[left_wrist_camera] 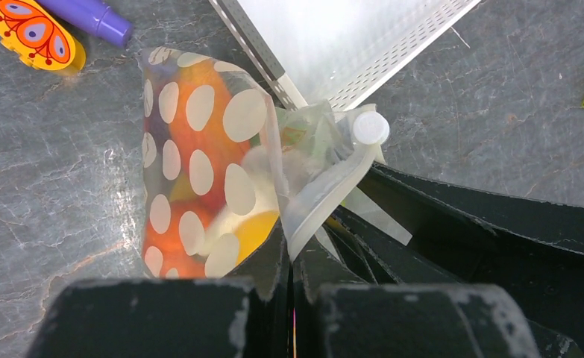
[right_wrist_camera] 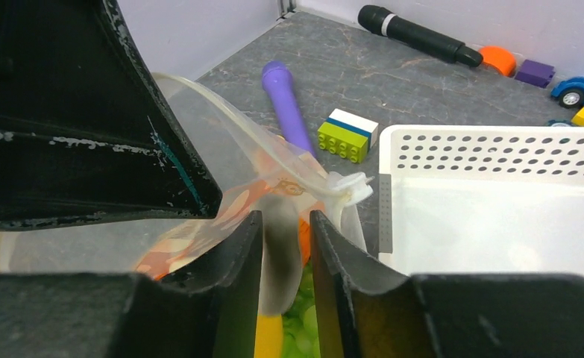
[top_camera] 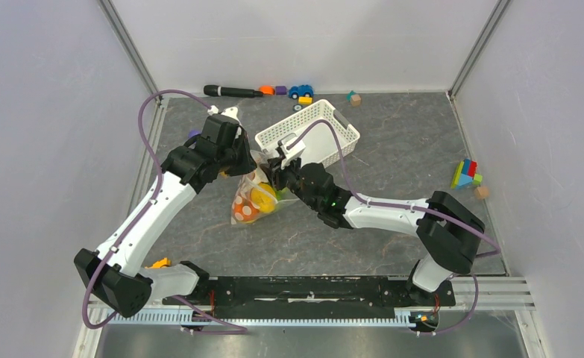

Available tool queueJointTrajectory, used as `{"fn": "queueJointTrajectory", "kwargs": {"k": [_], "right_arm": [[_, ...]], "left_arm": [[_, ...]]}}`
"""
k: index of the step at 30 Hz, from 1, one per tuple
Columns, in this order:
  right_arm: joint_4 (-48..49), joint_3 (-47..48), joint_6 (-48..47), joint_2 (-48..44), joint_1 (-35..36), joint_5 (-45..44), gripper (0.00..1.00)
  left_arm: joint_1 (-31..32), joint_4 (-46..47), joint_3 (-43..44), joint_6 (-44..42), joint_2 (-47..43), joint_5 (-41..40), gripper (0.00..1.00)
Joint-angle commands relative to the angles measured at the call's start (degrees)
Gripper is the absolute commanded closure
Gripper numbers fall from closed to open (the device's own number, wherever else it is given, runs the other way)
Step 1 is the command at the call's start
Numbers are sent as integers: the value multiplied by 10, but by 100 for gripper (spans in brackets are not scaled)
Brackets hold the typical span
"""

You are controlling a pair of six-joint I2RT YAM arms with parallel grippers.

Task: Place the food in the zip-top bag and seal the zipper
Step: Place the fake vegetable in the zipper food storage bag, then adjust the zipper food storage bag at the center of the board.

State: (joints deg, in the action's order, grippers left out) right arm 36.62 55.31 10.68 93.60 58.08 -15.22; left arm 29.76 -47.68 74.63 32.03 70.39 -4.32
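1. Grey marbled tabletop [top_camera: 408,156].
2. Far edge: black microphone [top_camera: 233,91], orange piece [top_camera: 266,90], purple block [top_camera: 280,90], blue toy car [top_camera: 300,91], yellow block [top_camera: 304,100], small cube [top_camera: 354,98].
3. Middle: white lattice basket [top_camera: 289,121]; beside it a purple microphone [right_wrist_camera: 289,112], green-white-blue brick [right_wrist_camera: 347,134] and orange butterfly toy [left_wrist_camera: 35,33].
4. Right side: stacked coloured blocks [top_camera: 465,174], with a tan cube [top_camera: 482,192] just beside them.
5. Dotted zip-top bag [top_camera: 245,211] holding food [top_camera: 262,198], next to the basket; whether it touches the surface cannot be told.

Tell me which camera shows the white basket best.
Top camera: the whole basket lies in frame, with only the right arm crossing its near edge. Left wrist catches one corner; right wrist shows one end, cropped.
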Motion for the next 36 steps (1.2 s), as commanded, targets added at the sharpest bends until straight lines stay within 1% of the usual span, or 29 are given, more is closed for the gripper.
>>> {"fn": "queueJointTrajectory", "kwargs": {"k": [1,6,9,11,15,18,21,26,30,33,36], "right_arm": [[26,5,7,-11,3,-26,61],[10,-2,-9,-32,3,-22,38],[-1,-2,-19,-50,3,-9,30],[-8,-1,-38,-63,3,14,23],[-59,14,-76,-97,-2,77,3],[-101,19,-91,-127,-11,127,2],[-116,7,-90,-157,-24,170,2],[-144,-17,-92,-199,-54,201,2],[-219,-20,-152,-225,-89,256,2],[-284,-18,-166,-240,-122,282,2],[-317,-31,-181,-258,-150,293,2]], "left_arm": [[1,32,5,-12,-6,8,98],[1,39,-1,-9,-13,4,98],[1,40,0,-8,-13,6,98],[2,39,-1,-9,-16,6,98],[1,42,-6,-6,-22,3,98],[1,43,-4,-9,-21,0,98],[1,43,-2,-9,-20,-1,98],[1,43,2,-20,-21,17,98],[2,40,6,-41,-18,62,98],[1,40,2,-51,-18,95,98],[1,44,-2,-72,-21,143,98]]}}
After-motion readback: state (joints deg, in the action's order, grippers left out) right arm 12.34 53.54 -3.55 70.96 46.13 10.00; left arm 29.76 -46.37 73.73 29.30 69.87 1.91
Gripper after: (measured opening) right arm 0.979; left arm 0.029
